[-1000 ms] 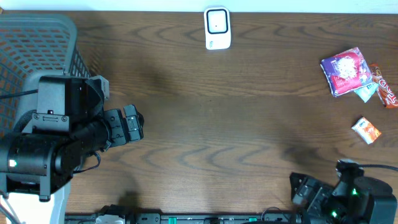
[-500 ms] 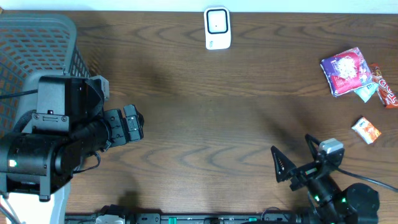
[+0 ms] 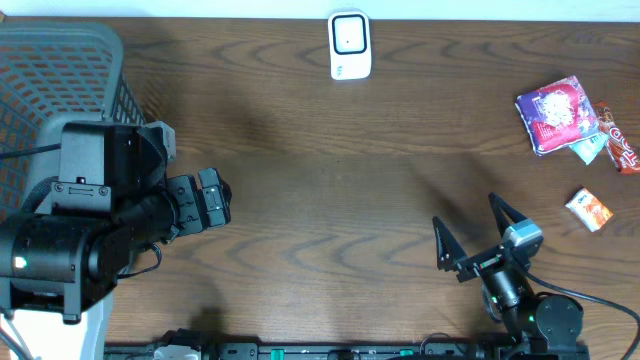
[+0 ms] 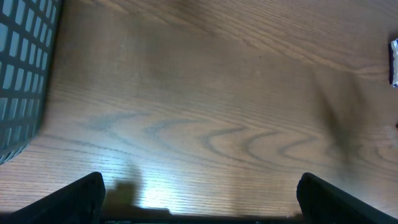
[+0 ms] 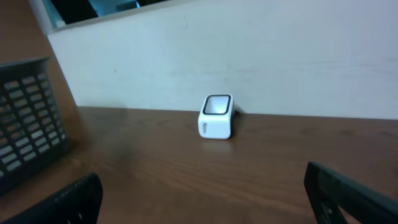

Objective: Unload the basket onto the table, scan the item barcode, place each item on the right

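A white barcode scanner [image 3: 349, 45] stands at the table's far edge, and it also shows in the right wrist view as the scanner [image 5: 216, 116] against the wall. Snack items lie at the far right: a purple packet [image 3: 557, 114], a red packet [image 3: 622, 148] and a small orange-and-white packet [image 3: 589, 209]. My right gripper [image 3: 472, 228] hangs open near the front edge, left of the items and pointing toward the scanner. Its fingers [image 5: 348, 193] hold nothing. My left gripper [image 3: 222, 198] stays open at the left, with bare wood between its fingers [image 4: 81, 196].
A grey mesh basket [image 3: 50, 80] fills the far left corner, just behind my left arm; the basket [image 5: 28, 118] also shows at the left of the right wrist view. A teal packet [image 3: 590, 150] lies between the purple and red ones.
My right arm has come up from the front right corner and swung left, its open gripper now over the table facing the scanner. The left arm has not moved.
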Tool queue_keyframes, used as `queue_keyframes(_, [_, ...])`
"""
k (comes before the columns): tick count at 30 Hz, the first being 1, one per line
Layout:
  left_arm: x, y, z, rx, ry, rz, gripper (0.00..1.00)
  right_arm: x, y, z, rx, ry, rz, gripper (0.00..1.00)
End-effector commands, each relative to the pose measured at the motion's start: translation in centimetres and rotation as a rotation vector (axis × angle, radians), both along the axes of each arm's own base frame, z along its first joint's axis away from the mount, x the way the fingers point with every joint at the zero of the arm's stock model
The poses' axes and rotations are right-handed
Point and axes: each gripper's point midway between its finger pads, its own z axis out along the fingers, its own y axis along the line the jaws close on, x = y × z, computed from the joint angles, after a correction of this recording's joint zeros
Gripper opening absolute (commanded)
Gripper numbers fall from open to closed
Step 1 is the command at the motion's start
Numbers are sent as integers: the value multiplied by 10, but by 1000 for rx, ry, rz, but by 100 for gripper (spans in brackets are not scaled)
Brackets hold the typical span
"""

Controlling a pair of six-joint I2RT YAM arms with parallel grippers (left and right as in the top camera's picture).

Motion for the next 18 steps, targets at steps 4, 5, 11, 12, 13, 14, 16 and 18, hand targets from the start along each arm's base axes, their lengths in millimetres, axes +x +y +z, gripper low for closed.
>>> queue_keyframes(4, [0,-1,0,-2,0,-16,98,7,1,-22,-15,-14,1,99])
queue_keyframes(5, [0,-1,0,-2,0,-16,98,8,1,-26,-18,-14,0,99])
queue_keyframes(11, [0,-1,0,-2,0,-16,98,11,-2,-36,-28,-4,-17,99])
queue_keyframes(12, [0,-1,0,-2,0,-16,98,12,-3,-35,-34,-7,-28,99])
queue_keyframes(13, [0,-1,0,-2,0,-16,98,13,-6,-36,-33,-6,-43,99])
queue_keyframes(14, [0,-1,0,-2,0,-16,98,14,-9,-36,-32,-4,-65,99])
queue_keyframes(16, [0,-1,0,-2,0,-16,98,18,-19,-42,-31,21,-121,99])
queue_keyframes(18, [0,-1,0,-2,0,-16,98,20,-28,-51,-32,64,-179,99])
